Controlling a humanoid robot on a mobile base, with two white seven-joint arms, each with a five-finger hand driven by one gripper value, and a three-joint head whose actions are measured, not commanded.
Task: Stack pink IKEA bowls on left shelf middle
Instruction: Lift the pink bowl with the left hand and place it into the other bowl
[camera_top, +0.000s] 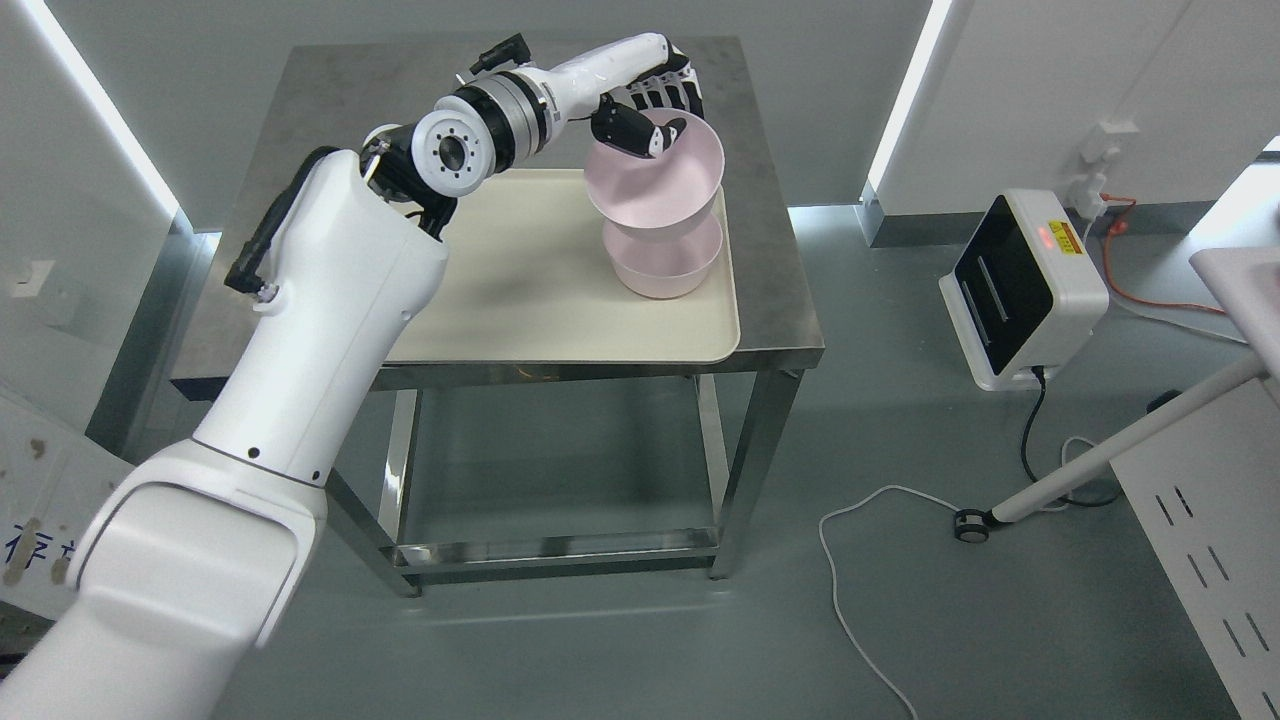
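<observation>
My left hand (655, 115) reaches across the metal table and is shut on the far rim of a pink bowl (665, 180), thumb inside and fingers outside. This bowl is tilted and held just above a second pink bowl (662, 265), which stands upright on the cream tray (520, 290). The upper bowl overlaps the lower bowl's top; whether they touch is unclear. My right arm does not show.
The tray lies on a steel table (775, 300) with a lower frame. To the right on the grey floor stand a white device (1020, 290) with a cable, a white cord (850, 560) and a wheeled stand leg (1100, 460).
</observation>
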